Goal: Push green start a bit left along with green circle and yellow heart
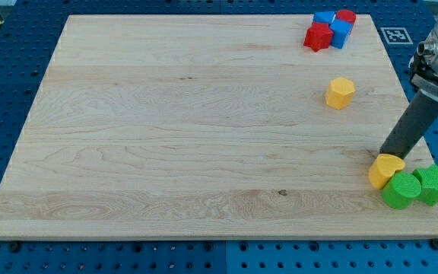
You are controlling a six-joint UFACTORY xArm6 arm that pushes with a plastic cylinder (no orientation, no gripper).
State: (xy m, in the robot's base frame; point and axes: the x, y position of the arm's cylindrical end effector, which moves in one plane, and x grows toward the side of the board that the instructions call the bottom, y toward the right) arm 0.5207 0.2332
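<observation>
The green star (433, 183) lies at the board's bottom right corner. The green circle (400, 190) touches its left side. The yellow heart (385, 169) touches the circle's upper left. My rod comes down from the view's right edge, and my tip (387, 154) sits just above the yellow heart, at or very near its top edge. The tip is up and to the left of the green star.
A yellow hexagon (341, 92) lies alone at the right, above the cluster. A group of red and blue blocks (329, 30) sits at the top right corner. The wooden board (188, 129) ends just right of and below the green blocks.
</observation>
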